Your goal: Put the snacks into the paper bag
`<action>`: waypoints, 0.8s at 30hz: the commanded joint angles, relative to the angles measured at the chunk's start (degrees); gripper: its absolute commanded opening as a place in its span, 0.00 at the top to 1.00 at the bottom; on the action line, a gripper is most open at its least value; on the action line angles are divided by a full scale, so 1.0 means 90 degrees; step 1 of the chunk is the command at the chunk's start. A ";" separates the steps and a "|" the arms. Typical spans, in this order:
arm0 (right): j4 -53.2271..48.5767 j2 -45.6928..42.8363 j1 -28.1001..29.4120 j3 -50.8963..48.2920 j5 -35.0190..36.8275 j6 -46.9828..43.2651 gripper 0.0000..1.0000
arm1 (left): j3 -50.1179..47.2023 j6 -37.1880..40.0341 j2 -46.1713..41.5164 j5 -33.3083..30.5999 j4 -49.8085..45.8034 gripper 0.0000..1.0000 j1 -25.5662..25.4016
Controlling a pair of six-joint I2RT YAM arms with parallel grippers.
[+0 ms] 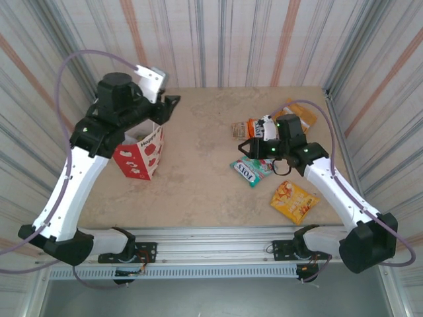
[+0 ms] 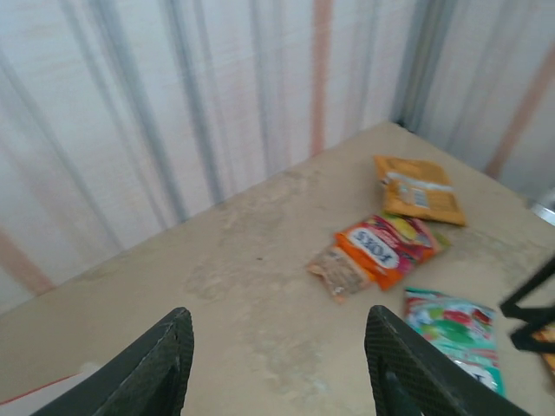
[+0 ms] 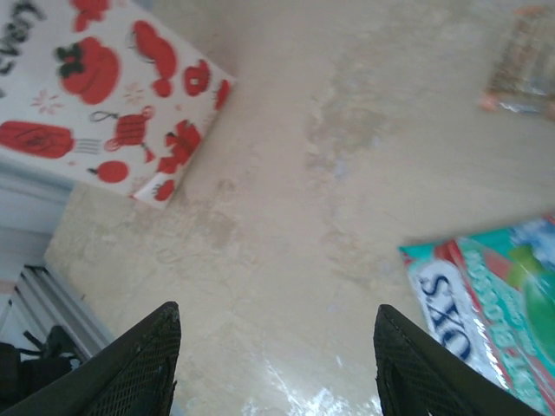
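The paper bag (image 1: 140, 157), white above and red below with fruit prints, stands upright at the left of the table. My left gripper (image 1: 166, 107) hovers just above and behind its top, open and empty. In the left wrist view this gripper (image 2: 277, 351) looks across at an orange packet (image 2: 421, 189), an orange-red packet (image 2: 390, 247) and a teal packet (image 2: 451, 334). My right gripper (image 1: 253, 150) is open over the table beside the teal FOX'S packet (image 1: 251, 170). The right wrist view has that gripper (image 3: 277, 351) with bare table between its fingers, the teal packet (image 3: 486, 303) to its right and the bag (image 3: 104, 95) ahead. A yellow packet (image 1: 294, 201) lies near the right front.
Striped walls close in the table on three sides. The orange-red packet (image 1: 254, 127) and the orange packet (image 1: 301, 115) lie behind the right gripper. A metal rail (image 1: 211, 238) with both arm bases runs along the near edge.
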 commanded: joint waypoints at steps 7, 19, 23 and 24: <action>-0.1290 0.0323 -0.1764 -0.0217 -0.0742 0.0535 0.40 | 0.0342 -0.0556 0.1139 -0.0233 -0.0046 0.44 -0.1516; -0.0636 0.0446 -0.2404 -0.1444 -0.0506 0.1434 0.38 | 0.0474 -0.2295 0.3350 0.0866 0.0573 0.45 -0.2117; 0.0150 0.0389 -0.2405 -0.2014 -0.0634 0.2037 0.38 | 0.0712 -0.2522 0.4069 0.0875 0.0594 0.42 -0.2118; 0.0310 0.0399 -0.2395 -0.2116 -0.0636 0.2146 0.38 | 0.0772 -0.2570 0.4224 0.0916 0.0596 0.41 -0.2118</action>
